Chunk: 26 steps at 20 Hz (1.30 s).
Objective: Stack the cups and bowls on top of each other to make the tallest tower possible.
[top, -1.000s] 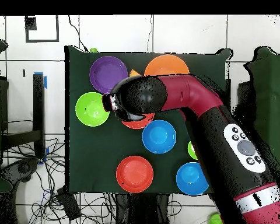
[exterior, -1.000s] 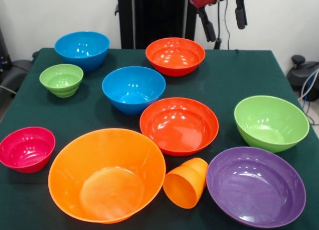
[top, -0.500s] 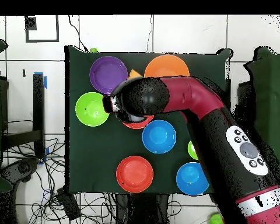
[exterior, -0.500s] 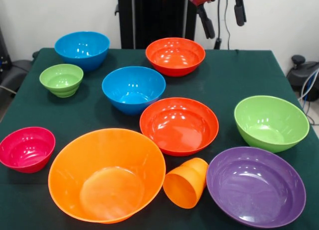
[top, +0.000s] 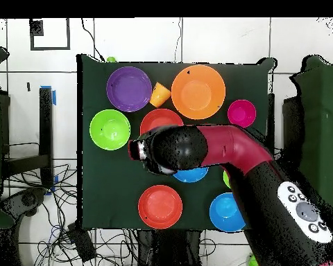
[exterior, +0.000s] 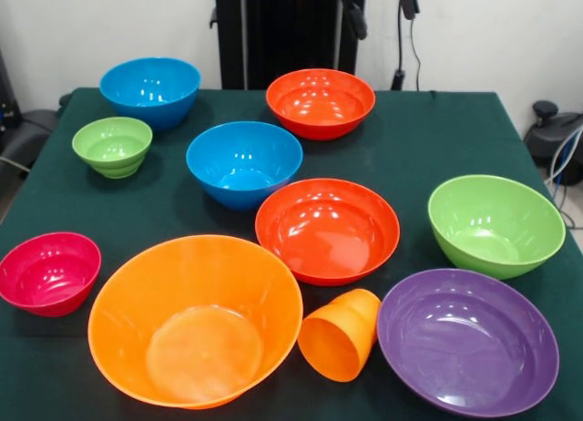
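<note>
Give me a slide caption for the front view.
Nine bowls and a tipped orange cup lie unstacked on green cloth.

9 bowls and 1 cup sit on the desk (exterior: 428,138): 2 blue bowls (exterior: 150,90) (exterior: 244,162), 2 red-orange bowls (exterior: 321,101) (exterior: 327,229), 2 green bowls (exterior: 113,146) (exterior: 496,223), 1 large orange bowl (exterior: 195,318), 1 purple bowl (exterior: 467,339), 1 magenta bowl (exterior: 48,272) and 1 orange cup (exterior: 340,333).

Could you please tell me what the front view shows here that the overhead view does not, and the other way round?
Only the front view shows the whole middle blue bowl and small green bowl, plus the gripper tips at the top edge. Only the overhead view shows the red and black arm, which covers most of those two bowls. Both show the orange cup lying on its side between the large orange bowl and purple bowl.
</note>
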{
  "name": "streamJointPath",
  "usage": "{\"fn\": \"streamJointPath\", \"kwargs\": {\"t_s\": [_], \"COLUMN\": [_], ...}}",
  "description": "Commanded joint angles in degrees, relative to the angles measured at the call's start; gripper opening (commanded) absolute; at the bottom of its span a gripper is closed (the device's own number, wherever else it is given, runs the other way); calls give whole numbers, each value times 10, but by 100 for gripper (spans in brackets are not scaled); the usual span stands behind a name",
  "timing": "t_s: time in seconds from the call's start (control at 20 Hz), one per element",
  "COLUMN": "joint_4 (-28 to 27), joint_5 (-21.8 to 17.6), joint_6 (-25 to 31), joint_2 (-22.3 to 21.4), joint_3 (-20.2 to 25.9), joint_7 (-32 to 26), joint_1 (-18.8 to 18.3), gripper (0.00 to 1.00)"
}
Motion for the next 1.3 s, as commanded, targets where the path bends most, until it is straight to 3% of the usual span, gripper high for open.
{"fn": "streamJointPath", "kwargs": {"t_s": [0.05, 0.25, 0.35, 0.55, 0.75, 0.95, 1.3], "joint_4": [89, 73, 65, 61, 27, 25, 9], "joint_5": [-19, -75, -124, -181, -223, -256, -288], "joint_6": [-45, -89, -111, -126, -129, -123, -140], "joint_2": [-22, -1, -3, -9, 17, 19, 33], "joint_3": [-32, -91, -123, -183, -249, -264, -280], "joint_7": [59, 100, 110, 140, 207, 164, 160], "joint_1": [22, 77, 107, 162, 253, 273, 301], "gripper": [100, 100, 100, 100, 100, 100, 100]}}
